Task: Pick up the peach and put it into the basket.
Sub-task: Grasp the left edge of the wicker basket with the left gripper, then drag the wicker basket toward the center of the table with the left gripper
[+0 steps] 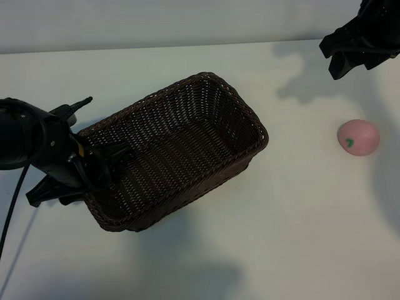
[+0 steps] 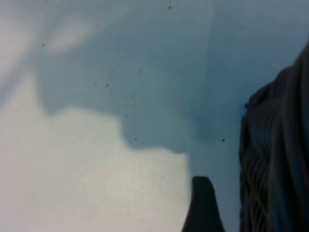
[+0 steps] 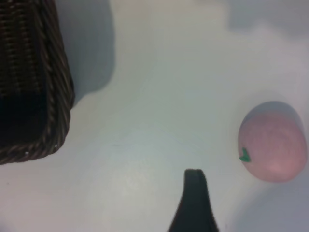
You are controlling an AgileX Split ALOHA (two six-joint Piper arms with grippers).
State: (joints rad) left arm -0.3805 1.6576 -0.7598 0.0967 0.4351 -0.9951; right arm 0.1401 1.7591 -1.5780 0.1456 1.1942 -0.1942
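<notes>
Peach: the small round pale-pink toy peach [image 1: 359, 137] with a green mark lies on the white table [image 1: 294, 219], well apart from the basket, on the right arm's side; nothing touches it.
Basket: the large dark-brown woven wicker basket [image 1: 187, 106] sits mid-table, set at a slant, with nothing inside.
Left gripper: the left gripper [image 1: 94, 165] is low at the basket's near-left end, its fingers spread, one seemingly over the rim (whether it touches the weave I cannot tell).
Right gripper: the right gripper [image 1: 350, 47] hangs above the far right corner of the table, beyond the peach, fingers apart and holding nothing; its wrist camera shows the peach just off one fingertip [image 3: 194, 203].
Step in hand: by my reading, the approach; the pick has not begun.
Next move: likely the left gripper closes on the basket's rim first; later the right arm must come down over the peach, straddle it with both fingers and close gently, since a smooth round fruit may roll away.
</notes>
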